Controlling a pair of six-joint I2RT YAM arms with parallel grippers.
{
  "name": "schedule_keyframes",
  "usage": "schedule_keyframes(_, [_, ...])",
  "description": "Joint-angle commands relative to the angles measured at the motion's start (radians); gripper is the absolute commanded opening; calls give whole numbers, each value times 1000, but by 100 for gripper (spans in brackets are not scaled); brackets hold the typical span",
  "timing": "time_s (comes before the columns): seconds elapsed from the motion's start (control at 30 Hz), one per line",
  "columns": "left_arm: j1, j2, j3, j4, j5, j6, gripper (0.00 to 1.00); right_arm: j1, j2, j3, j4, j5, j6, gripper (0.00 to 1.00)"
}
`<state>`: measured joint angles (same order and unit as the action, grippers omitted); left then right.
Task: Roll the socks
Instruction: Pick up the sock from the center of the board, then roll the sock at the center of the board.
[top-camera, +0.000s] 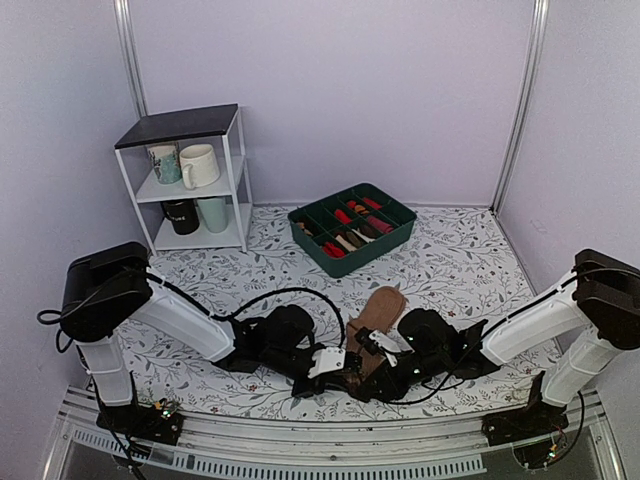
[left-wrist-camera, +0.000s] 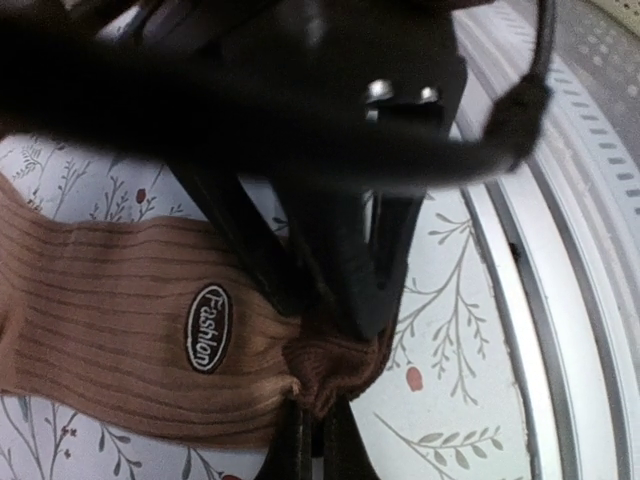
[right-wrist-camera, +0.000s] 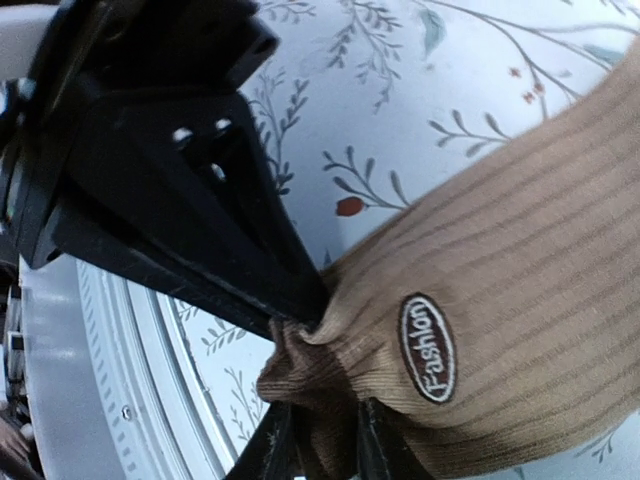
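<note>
The socks (top-camera: 378, 312) lie flat on the flowered table (top-camera: 460, 265), close to its near edge and between the two arms. Their dark cuff (right-wrist-camera: 300, 375) is the end nearest that edge. We see the left gripper (left-wrist-camera: 320, 445) closed tightly on this cuff, which is bunched up. The right gripper (right-wrist-camera: 320, 445) comes to the same place. Its jaws stand a little apart with cuff fabric between them, and we cannot tell if they press it. An oval label (left-wrist-camera: 208, 328) sits just beside the cuff.
</note>
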<state>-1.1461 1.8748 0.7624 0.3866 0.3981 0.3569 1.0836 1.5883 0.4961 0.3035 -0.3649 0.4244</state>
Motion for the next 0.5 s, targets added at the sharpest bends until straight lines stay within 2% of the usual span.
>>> schedule_keyframes(0.0, [3,3,8,-73,99,-82,0,-1,-71,-40,-54,119,-50,33])
schedule_keyframes(0.1, [24,-2,-2,-82,146,-147,0,0,-175,-97,47,198,-103,43])
schedule_keyframes(0.23, [53,0,-15,-91,213,-235,0,4,-281,-229,295,202,-202,48])
schedule_keyframes(0.47, [95,23,-47,-80,295,-349,0,69,-159,-248,466,119,-359,49])
